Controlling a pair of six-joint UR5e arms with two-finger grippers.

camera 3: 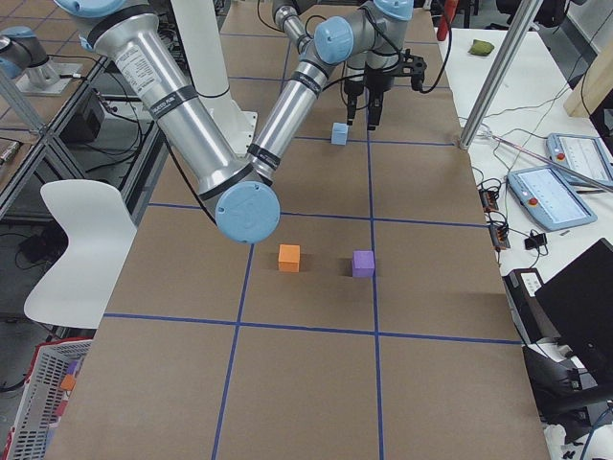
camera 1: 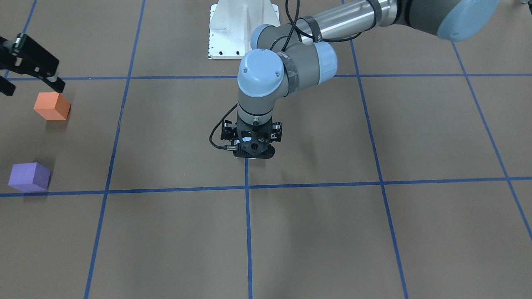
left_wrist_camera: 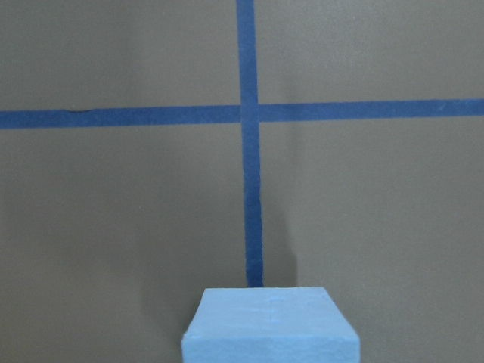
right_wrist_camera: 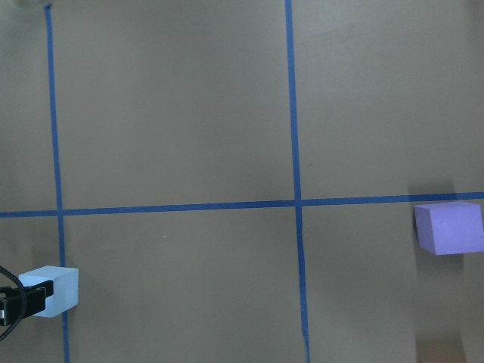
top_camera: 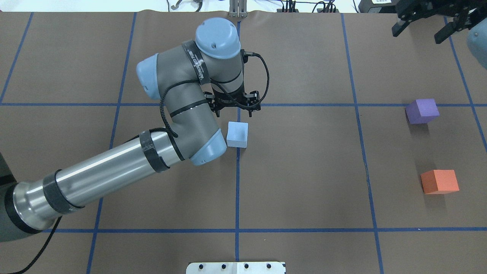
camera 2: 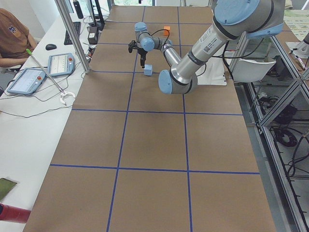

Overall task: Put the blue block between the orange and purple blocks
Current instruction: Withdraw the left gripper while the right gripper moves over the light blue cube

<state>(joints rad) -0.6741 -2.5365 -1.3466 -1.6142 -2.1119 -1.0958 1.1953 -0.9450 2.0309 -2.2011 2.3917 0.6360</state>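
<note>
The light blue block (top_camera: 237,134) sits on the table near its middle; it also shows in the left wrist view (left_wrist_camera: 268,327) at the bottom edge. My left gripper (top_camera: 237,108) hangs open just beyond the block, pointing down, holding nothing. The purple block (top_camera: 421,111) and the orange block (top_camera: 439,181) sit apart on the table's right side, with a gap between them. My right gripper (top_camera: 418,32) is open and empty, raised at the far right corner. In the front view the blue block is hidden behind the left gripper (camera 1: 253,151).
Blue tape lines (top_camera: 237,190) divide the brown table into squares. A white base plate (top_camera: 236,267) sits at the robot's edge. An operator's bench with tablets (camera 2: 29,79) runs along the table's far side.
</note>
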